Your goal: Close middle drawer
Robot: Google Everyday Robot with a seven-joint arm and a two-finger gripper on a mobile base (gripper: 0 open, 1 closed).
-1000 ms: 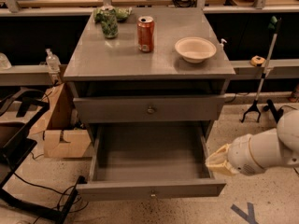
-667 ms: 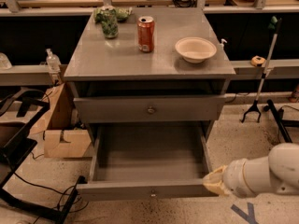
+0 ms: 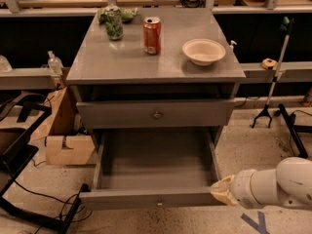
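Note:
The middle drawer (image 3: 156,165) is a wide, shallow grey tray pulled far out of the cabinet. It is empty inside. Its low face panel (image 3: 122,199) carries a small round knob (image 3: 158,202). Above it sits the grey drawer with a taller face (image 3: 156,113) and a bigger knob, nearly flush with the cabinet. My gripper (image 3: 222,191) is the tan tip of the white arm (image 3: 273,184). It sits at the front right corner of the open drawer, level with the face panel, touching or almost touching it.
On the cabinet top (image 3: 97,62) stand a red can (image 3: 151,35), a white bowl (image 3: 204,51) and a green bag with a jar (image 3: 114,22). A cardboard box (image 3: 63,135) and black cables lie on the floor at left. A reach tool (image 3: 273,77) leans at right.
My arm has come down and slightly left, from beside the drawer's right wall to its front right corner. The drawer stays pulled out.

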